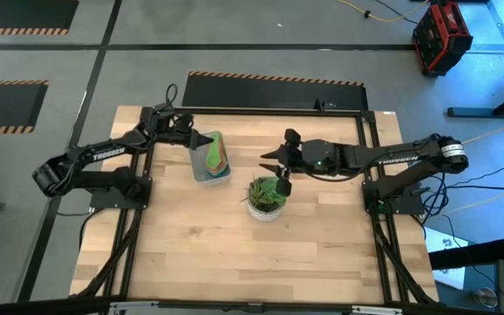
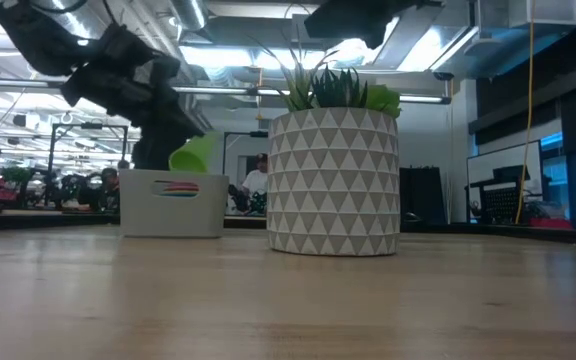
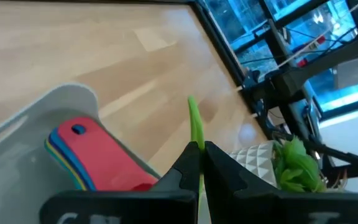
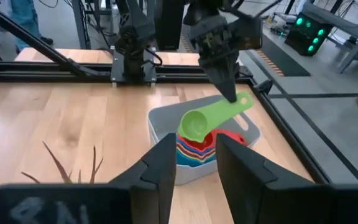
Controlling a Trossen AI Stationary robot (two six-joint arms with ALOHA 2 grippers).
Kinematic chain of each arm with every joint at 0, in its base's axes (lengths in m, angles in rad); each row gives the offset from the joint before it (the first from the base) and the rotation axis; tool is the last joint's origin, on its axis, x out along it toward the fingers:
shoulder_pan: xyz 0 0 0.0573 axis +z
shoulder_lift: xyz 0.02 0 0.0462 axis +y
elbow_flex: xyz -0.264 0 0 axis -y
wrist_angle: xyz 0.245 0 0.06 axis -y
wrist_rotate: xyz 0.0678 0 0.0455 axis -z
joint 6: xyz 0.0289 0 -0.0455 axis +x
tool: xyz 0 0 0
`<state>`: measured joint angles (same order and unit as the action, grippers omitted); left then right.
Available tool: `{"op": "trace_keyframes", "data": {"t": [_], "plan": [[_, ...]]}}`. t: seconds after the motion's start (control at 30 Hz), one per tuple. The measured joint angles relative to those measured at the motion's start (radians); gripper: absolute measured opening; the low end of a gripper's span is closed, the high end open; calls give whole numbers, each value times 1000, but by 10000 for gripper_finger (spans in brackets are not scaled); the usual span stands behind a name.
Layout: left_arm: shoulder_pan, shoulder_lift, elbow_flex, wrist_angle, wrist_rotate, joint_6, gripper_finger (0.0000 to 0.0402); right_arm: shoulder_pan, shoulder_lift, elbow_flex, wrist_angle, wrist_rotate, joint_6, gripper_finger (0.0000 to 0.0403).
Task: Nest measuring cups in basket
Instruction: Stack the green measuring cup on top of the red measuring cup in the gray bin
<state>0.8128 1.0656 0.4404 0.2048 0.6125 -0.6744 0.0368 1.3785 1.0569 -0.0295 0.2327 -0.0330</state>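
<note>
A green measuring cup (image 4: 194, 124) hangs over the grey-white basket (image 4: 160, 121), and my left gripper (image 4: 229, 93) is shut on it. The basket stands on the table at the far left of centre (image 1: 201, 171). It holds a nested stack of coloured measuring cups (image 4: 197, 149), their handles (image 3: 98, 155) lying together with a red one on top. From the low view the green cup (image 2: 193, 153) shows tilted above the basket's rim. My right gripper (image 4: 194, 162) hovers open above the potted plant (image 1: 267, 194), with nothing between its fingers. My left gripper pinches the green cup's handle (image 4: 238, 102) near its free end between its two fingers (image 3: 188, 165). The fingers slant down from the table's far left. The cup's bowl (image 4: 193, 126) hangs tilted over the nested stack; whether it touches the stack I cannot tell.
A white pot with a grey triangle pattern and a green plant (image 2: 333, 180) stands just right of the basket, under my right gripper. Black frame rails (image 1: 370, 210) run along the table's edges. Bare wood lies toward the near edge (image 1: 234, 262).
</note>
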Motion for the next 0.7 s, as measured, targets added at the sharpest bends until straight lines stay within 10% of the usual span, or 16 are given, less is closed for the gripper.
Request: {"op": "trace_keyframes", "data": {"t": [0.7], "plan": [[-21, 0, -31, -4, -120, 4, 28, 0, 1, 0, 12, -1, 2, 118]]}}
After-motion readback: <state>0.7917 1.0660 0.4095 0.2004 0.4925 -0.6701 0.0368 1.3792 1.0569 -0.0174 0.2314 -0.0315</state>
